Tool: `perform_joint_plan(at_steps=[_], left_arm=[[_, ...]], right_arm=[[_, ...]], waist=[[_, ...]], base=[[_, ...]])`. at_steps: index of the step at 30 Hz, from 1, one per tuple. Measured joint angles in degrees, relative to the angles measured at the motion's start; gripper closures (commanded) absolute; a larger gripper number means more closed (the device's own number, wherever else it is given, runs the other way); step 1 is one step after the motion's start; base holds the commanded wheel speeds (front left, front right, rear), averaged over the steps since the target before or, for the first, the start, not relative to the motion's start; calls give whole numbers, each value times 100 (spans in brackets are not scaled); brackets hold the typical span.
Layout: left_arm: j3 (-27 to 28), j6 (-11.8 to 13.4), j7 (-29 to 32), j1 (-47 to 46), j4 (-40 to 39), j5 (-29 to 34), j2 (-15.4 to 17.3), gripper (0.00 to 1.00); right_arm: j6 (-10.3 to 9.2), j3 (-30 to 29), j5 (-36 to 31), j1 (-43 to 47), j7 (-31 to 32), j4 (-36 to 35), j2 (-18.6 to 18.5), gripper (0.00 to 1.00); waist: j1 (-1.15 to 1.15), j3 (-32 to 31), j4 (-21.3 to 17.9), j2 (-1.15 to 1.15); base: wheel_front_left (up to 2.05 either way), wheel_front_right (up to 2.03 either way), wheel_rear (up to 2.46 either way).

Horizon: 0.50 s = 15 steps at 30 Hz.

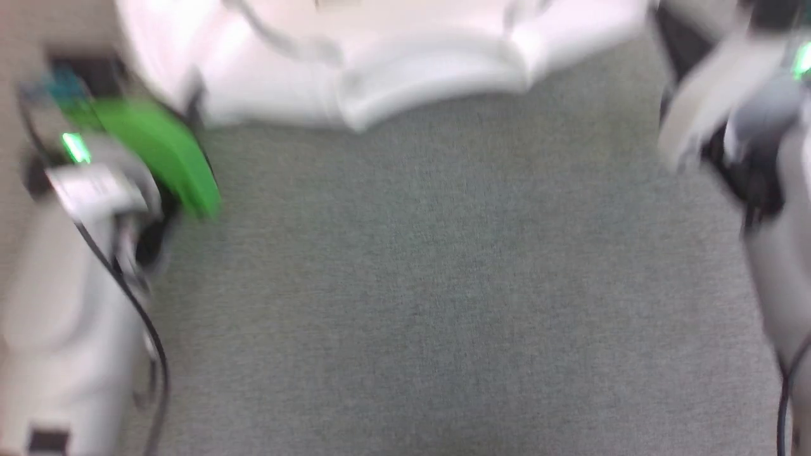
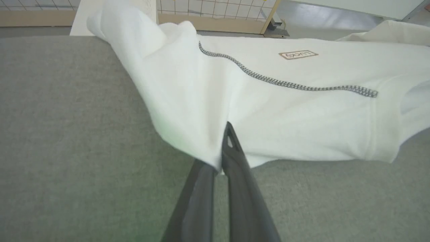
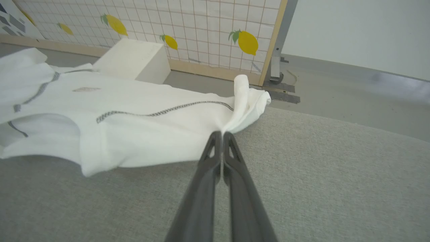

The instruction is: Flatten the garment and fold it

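Note:
The garment [image 2: 285, 111] is a white T-shirt with grey stitched seams and a small tan-bordered label [image 2: 298, 54]. It lies partly spread on the grey table, across the far side in the blurred head view [image 1: 380, 69]. My left gripper [image 2: 220, 151] is shut on a bunched edge of the garment, with one fingertip tucked under the cloth. My right gripper [image 3: 221, 134] is shut on the opposite bunched edge of the garment [image 3: 134, 131]. Between the two grips the cloth sags in folds. The left arm [image 1: 95, 190] and right arm [image 1: 747, 126] flank the table.
The grey fabric table [image 1: 443, 285] stretches bare in front of the shirt. A rigid white box [image 3: 134, 58] stands behind the shirt. Beyond it are a gridded panel with lemon prints [image 3: 201, 27], a metal post [image 3: 277, 50] and grey floor [image 3: 352, 84].

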Motion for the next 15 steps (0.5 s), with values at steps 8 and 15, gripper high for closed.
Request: perform_joint_plan(at_steps=[8, 15], left_arm=[[-155, 289, 268, 2107, -1016, -369, -144, 100], [-33, 734, 171, 3662, -1658, -588, -282, 100]], right_arm=[[0, -1202, 78, 2675, 775, -1696, 466, 100], [0, -1841, -141, 4379, 1413, -2966, 1241, 100]], waist=[[0, -951, 197, 0], [-1, -1681, 331, 0]], base=[[0, 0, 0], [0, 0, 0]])
